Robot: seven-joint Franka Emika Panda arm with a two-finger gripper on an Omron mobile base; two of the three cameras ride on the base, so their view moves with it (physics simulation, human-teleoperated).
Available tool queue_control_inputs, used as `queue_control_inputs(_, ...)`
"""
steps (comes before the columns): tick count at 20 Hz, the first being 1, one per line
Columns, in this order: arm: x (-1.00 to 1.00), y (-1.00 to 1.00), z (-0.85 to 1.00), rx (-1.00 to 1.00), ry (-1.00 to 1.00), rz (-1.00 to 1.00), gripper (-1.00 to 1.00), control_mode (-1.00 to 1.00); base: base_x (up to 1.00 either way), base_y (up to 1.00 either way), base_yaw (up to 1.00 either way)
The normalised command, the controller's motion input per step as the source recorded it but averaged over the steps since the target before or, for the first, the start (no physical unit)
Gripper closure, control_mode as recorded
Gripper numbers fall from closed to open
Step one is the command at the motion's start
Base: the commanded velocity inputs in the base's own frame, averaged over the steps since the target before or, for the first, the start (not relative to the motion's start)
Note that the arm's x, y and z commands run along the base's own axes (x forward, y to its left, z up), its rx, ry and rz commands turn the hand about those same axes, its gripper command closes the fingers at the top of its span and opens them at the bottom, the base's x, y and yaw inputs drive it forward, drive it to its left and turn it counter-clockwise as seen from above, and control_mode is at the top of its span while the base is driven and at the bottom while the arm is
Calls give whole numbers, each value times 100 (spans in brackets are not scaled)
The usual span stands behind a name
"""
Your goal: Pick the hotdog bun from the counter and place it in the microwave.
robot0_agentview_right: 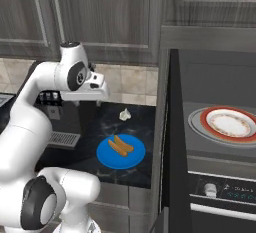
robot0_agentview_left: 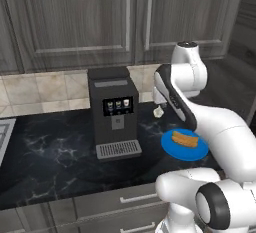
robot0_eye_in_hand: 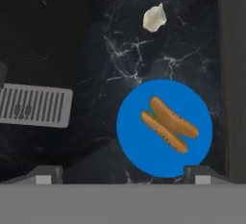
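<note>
The hotdog bun [robot0_eye_in_hand: 169, 123], golden-orange and split lengthwise, lies on a blue plate [robot0_eye_in_hand: 139, 153] on the black marble counter [robot0_eye_in_hand: 120, 55]. My gripper [robot0_eye_in_hand: 123, 176] hangs well above the counter, open, its fingertips [robot0_eye_in_hand: 45, 175] spread wide, with the bun ahead of them and a little to the right. In the right base view the bun [robot0_agentview_right: 120, 146] sits below and right of the gripper [robot0_agentview_right: 99, 93]. The microwave [robot0_agentview_right: 215, 82] stands open at the right, its black door [robot0_agentview_right: 172, 137] swung toward me. In the left base view the bun [robot0_agentview_left: 184, 138] lies just beside my forearm.
A whitish garlic-like lump [robot0_eye_in_hand: 154, 18] lies on the counter beyond the plate. The black coffee machine [robot0_agentview_left: 114, 109] with its drip tray [robot0_eye_in_hand: 33, 105] stands left of the plate. A red-rimmed plate [robot0_agentview_right: 227, 122] sits on the microwave's turntable. Grey cabinets hang above.
</note>
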Motion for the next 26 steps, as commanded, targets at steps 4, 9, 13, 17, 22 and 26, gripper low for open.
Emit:
queue_control_inputs(4,26,-51,-81,-18,1,4,-100,-100,0,0,0)
queue_control_inputs(9,48,-51,-56,-1,3,7,-100,-100,0,0,0)
queue_control_inputs(13,38,-13,-32,0,10,7,-100,-100,0,0,0)
queue_control_inputs(17,3,0,-29,-3,16,10,-100,-100,0,0,0)
queue_control_inputs(22,-21,-4,-20,-8,11,9,-100,-100,0,0,0)
queue_control_inputs(26,-29,-13,-32,-8,14,7,-100,-100,0,0,0)
